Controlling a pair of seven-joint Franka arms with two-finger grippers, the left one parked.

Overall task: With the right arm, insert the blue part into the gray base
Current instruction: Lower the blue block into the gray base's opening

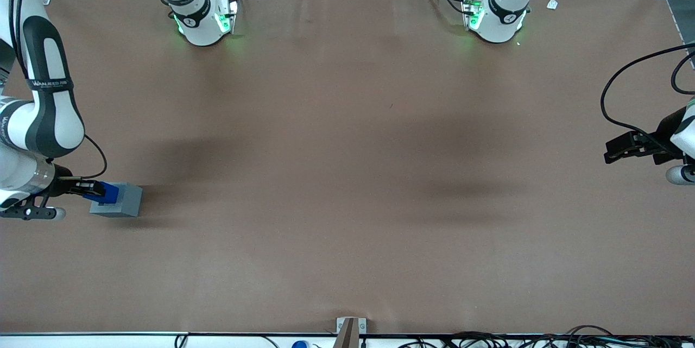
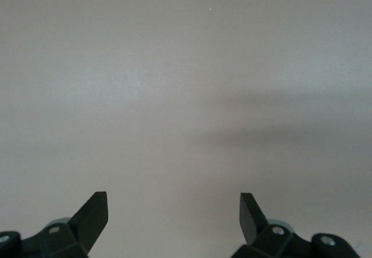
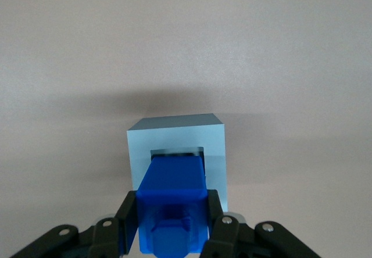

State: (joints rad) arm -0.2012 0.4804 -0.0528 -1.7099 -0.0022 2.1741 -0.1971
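A: What does the wrist camera show closest in?

B: The gripper (image 3: 172, 223), its two black fingers (image 3: 131, 214) clamped on either side of the blue part (image 3: 173, 203). The part's stub faces the camera, and its leading end points down into the square recess of the gray base (image 3: 176, 139).

A: Is the blue part seated in the recess?

B: Its lower end meets the recess opening, but how deep it sits cannot be told. Most of the block stands above the base's top face.

A: And from the front camera?

B: The gray base (image 1: 120, 200) hangs above the brown table (image 1: 347, 174) at the working arm's end. The blue part (image 1: 110, 191) sits on top of the base, at its edge toward the gripper (image 1: 92, 189). The right arm (image 1: 46, 114) rises from the gripper, nearer to the camera than the base.
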